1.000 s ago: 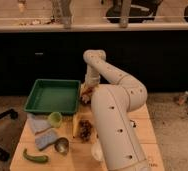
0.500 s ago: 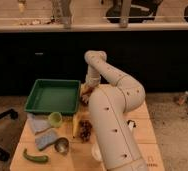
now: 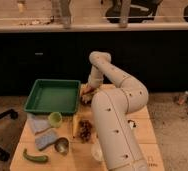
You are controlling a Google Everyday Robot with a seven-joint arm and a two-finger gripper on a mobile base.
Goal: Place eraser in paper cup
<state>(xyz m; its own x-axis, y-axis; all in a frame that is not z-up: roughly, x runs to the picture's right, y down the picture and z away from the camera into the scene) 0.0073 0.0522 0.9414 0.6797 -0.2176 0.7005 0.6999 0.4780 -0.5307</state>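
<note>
Dim room, dark cabinets along the back, pale wooden desk (image 3: 77,158) down front. Hunting for the eraser: cannot pin it down for certain. Could be the brownish smudge right at the pincer (image 3: 87,94), low at the desk's far edge, just beside the right wall of the green tray (image 3: 52,96). Pincer open or closed? Cannot tell from here. Reads as a reach for the pickup, well before any drop.

Over to the paper cup (image 3: 96,150): near the front edge, well apart from the pincer, mostly tucked behind the bulky white arm (image 3: 112,120). Only a pale sliver showing, no look into its mouth.

Between the two, a yellow strip (image 3: 75,125) and a cluster of dark reddish bits (image 3: 85,131), probably right along the carry path. Further left, a light green cup (image 3: 55,118) and a small metal cup (image 3: 62,145), easy decoys for the white one. Arm's lower end cut off at the bottom edge.
</note>
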